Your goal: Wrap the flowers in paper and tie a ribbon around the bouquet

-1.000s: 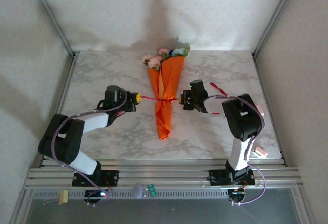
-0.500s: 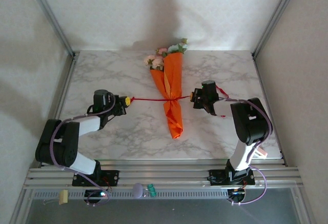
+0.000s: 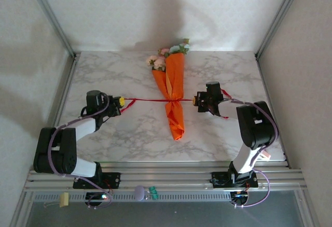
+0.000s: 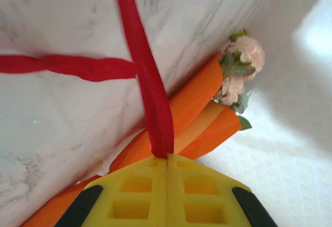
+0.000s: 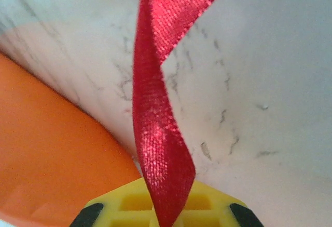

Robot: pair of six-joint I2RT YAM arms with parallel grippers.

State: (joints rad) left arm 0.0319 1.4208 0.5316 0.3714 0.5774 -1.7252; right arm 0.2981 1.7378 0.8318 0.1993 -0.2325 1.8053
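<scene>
Near edge: bare marble table [image 3: 129,144] between the two arm bases, so there is open room there. Mid-table, left gripper [image 3: 120,102] is pressed together, pinching one ribbon [image 3: 148,100] end. The right gripper [image 3: 194,101] pinches the other end. The ribbon runs taut between them, crossing the bouquet [image 3: 175,107] at its waist. The bouquet's tip points to the near edge, well clear of it. The flowers [image 3: 167,56] reach the far edge by the back wall.
</scene>
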